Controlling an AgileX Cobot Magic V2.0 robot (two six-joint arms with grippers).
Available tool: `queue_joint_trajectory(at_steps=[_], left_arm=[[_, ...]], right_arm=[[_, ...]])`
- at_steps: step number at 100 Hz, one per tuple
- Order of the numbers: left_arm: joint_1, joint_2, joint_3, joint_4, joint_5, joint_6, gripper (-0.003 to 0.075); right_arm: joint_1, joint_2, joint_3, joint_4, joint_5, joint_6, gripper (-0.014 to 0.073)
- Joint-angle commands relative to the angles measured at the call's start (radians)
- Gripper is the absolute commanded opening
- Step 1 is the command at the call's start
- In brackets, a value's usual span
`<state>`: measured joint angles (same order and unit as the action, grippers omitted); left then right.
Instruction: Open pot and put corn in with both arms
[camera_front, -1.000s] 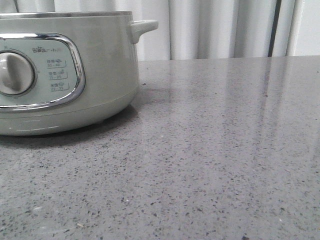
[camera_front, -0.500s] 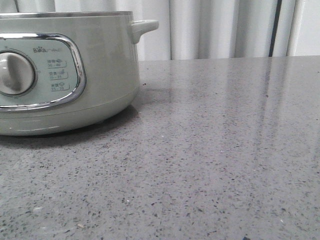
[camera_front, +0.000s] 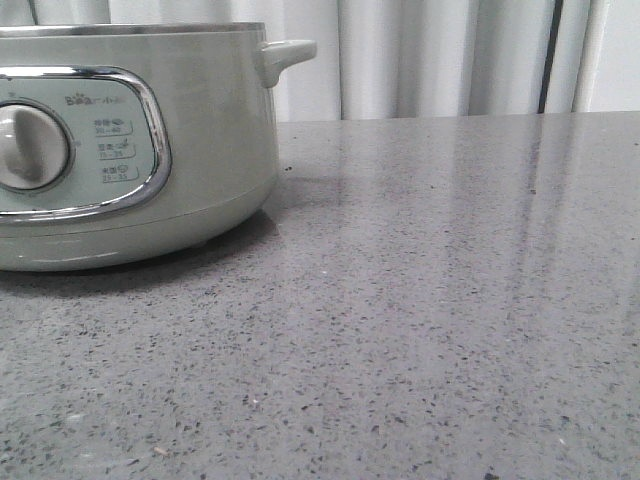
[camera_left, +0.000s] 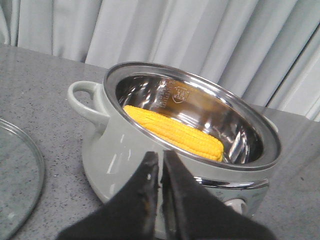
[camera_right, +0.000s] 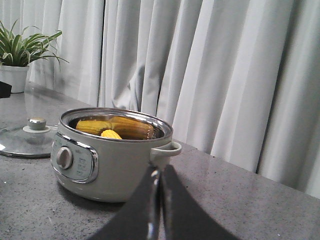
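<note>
The pot (camera_front: 215, 140) is pale sage green, with a chrome frame (camera_front: 155, 150) around a lighter panel, a grey dial (camera_front: 30, 148) and a mirror-bright steel rim (camera_left: 200, 85); its inner wall shines silver with warm brown reflections. The corn (camera_left: 172, 132) is bright yellow, patterned with neat rows of kernels. The surface (camera_front: 450, 330) is grey, speckled with small dark and white flecks. The curtain (camera_right: 225, 75) is pale grey-white with soft vertical folds. The glass lid (camera_right: 22, 142) is clear with a silver knob. The plant (camera_right: 22, 45) has green striped leaves in a white planter. Both end effectors (camera_left: 160, 200) (camera_right: 157, 210) are black.
</note>
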<state>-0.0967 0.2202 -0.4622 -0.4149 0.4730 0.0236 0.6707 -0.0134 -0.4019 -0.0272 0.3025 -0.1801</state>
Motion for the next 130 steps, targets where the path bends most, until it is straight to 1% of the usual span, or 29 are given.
queue_joint_trajectory(at_steps=[1, 17, 29, 42, 59, 65, 68, 80, 130], left_arm=[[-0.007, 0.011, 0.001, 0.064, -0.125, 0.001, -0.0020], [-0.007, 0.011, 0.147, 0.213, -0.295, 0.001, -0.0020], [-0.007, -0.007, 0.253, 0.337, -0.381, 0.001, -0.0020], [-0.007, -0.085, 0.361, 0.354, -0.442, 0.001, -0.0020], [-0.007, -0.251, 0.463, 0.354, -0.432, 0.001, -0.0020], [-0.007, -0.252, 0.485, 0.346, -0.427, 0.001, -0.0020], [-0.007, -0.241, 0.485, 0.346, -0.396, 0.001, -0.0020], [-0.007, -0.247, 0.485, 0.346, -0.201, 0.001, -0.0020], [-0.007, -0.253, 0.485, 0.346, -0.205, 0.001, -0.0020]], right_arm=[[-0.005, -0.009, -0.022, -0.009, -0.084, -0.006, -0.0043], [-0.005, -0.009, -0.022, -0.009, -0.084, -0.006, -0.0043], [-0.005, -0.009, -0.022, -0.009, -0.084, -0.006, -0.0043], [-0.005, -0.009, -0.022, -0.009, -0.084, -0.006, -0.0043], [-0.005, -0.009, -0.022, -0.009, -0.084, -0.006, -0.0043], [-0.005, -0.009, -0.022, -0.009, -0.084, -0.006, -0.0043], [-0.005, -0.009, -0.022, -0.009, -0.084, -0.006, -0.0043], [-0.005, -0.009, -0.022, -0.009, -0.084, -0.006, -0.0043], [-0.005, -0.009, -0.022, -0.009, -0.084, -0.006, -0.0043]])
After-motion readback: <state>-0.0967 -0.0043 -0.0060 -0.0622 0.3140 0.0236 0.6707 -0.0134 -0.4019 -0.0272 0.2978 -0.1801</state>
